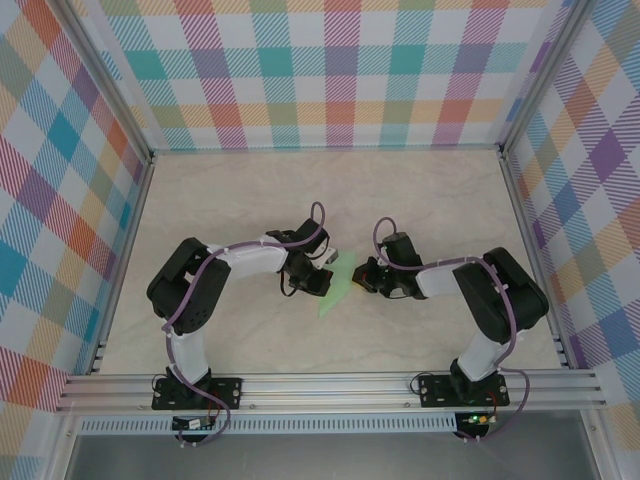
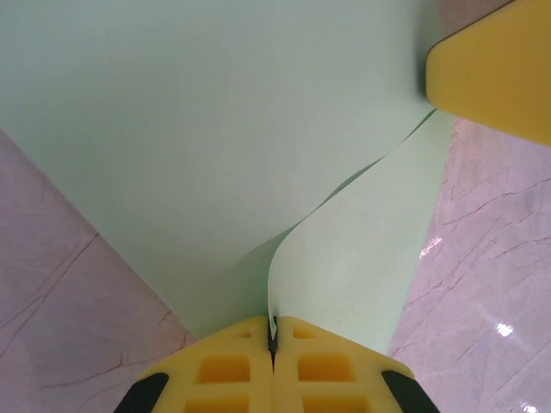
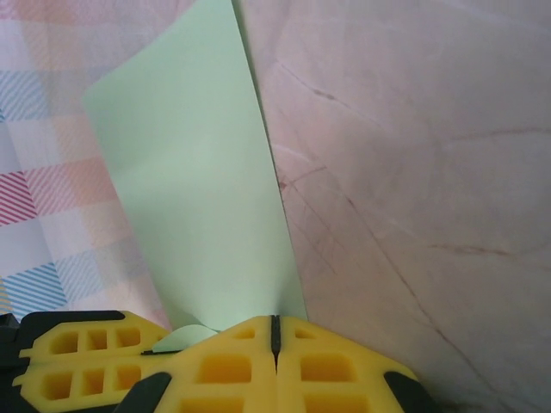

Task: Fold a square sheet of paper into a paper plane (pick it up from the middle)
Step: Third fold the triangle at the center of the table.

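Note:
The square sheet of paper [image 1: 335,292], pale mint green, is held up off the table between both grippers at the table's middle. In the left wrist view the sheet [image 2: 215,129] is bent into two layers, and one curled edge runs down into my left gripper [image 2: 273,331], which is shut on it. My left gripper [image 1: 322,275] and right gripper [image 1: 362,282] nearly meet. In the right wrist view the paper [image 3: 198,189] rises straight from my right gripper [image 3: 275,327], which is shut on its lower edge. The paper plane is out of view.
A pale marble-look table [image 1: 300,200] is boxed in by plaid walls [image 1: 340,70]. Aluminium rails [image 1: 330,385] run along the near edge by the arm bases. The right gripper's yellow fingers [image 2: 495,69] sit at the paper's far corner in the left wrist view.

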`<state>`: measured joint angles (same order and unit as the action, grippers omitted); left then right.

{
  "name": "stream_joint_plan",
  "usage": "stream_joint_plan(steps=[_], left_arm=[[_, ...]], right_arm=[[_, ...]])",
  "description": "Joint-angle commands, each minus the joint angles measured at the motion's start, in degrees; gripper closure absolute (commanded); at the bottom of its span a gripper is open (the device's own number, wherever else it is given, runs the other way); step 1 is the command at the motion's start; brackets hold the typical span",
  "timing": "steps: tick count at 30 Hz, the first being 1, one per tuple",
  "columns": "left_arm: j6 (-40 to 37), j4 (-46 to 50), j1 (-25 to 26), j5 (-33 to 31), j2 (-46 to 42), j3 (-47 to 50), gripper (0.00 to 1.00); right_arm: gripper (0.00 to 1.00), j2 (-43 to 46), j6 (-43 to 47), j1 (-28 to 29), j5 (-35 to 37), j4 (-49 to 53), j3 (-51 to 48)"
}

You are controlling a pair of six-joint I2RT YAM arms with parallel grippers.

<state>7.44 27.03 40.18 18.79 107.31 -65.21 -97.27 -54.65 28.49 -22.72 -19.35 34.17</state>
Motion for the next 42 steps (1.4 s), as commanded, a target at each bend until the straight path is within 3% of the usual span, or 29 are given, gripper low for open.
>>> stream_joint_plan(steps=[1,9,13,23,29,34,39,42], left_arm=[[-1.1,1.8,0.0,-0.9,2.6,1.1,1.0],[-1.0,2.1,0.0,-1.2,2.4,0.9,1.0],[-0.9,1.9,-0.1,-1.0,2.4,0.7,1.0],[-0.7,1.8,-0.1,-0.9,2.5,0.6,0.98],[-0.4,1.7,0.0,-1.1,1.9,0.9,0.97],[1.7,2.4,-0.1,-3.8,-0.8,1.0,0.84],[7.4,5.1,-0.2,-11.6,-7.9,0.8,0.62],[11.9,7.3,-0.2,-14.2,-12.0,0.9,0.59]], right_arm=[[1.0,-2.0,0.7,0.1,2.6,1.0,-1.4],[1.0,8.5,3.8,0.1,3.7,10.0,1.4],[0.98,11.5,4.6,0.6,0.2,10.6,2.4],[0.99,3.3,0.1,4.6,-5.1,2.1,3.8],[1.0,-0.6,0.5,4.7,-1.5,4.9,3.7],[1.0,-2.0,0.5,4.8,1.0,7.9,1.6],[1.0,-2.0,-0.6,4.9,1.0,7.0,0.8],[1.0,-1.5,-1.4,5.0,1.6,7.1,1.2]])
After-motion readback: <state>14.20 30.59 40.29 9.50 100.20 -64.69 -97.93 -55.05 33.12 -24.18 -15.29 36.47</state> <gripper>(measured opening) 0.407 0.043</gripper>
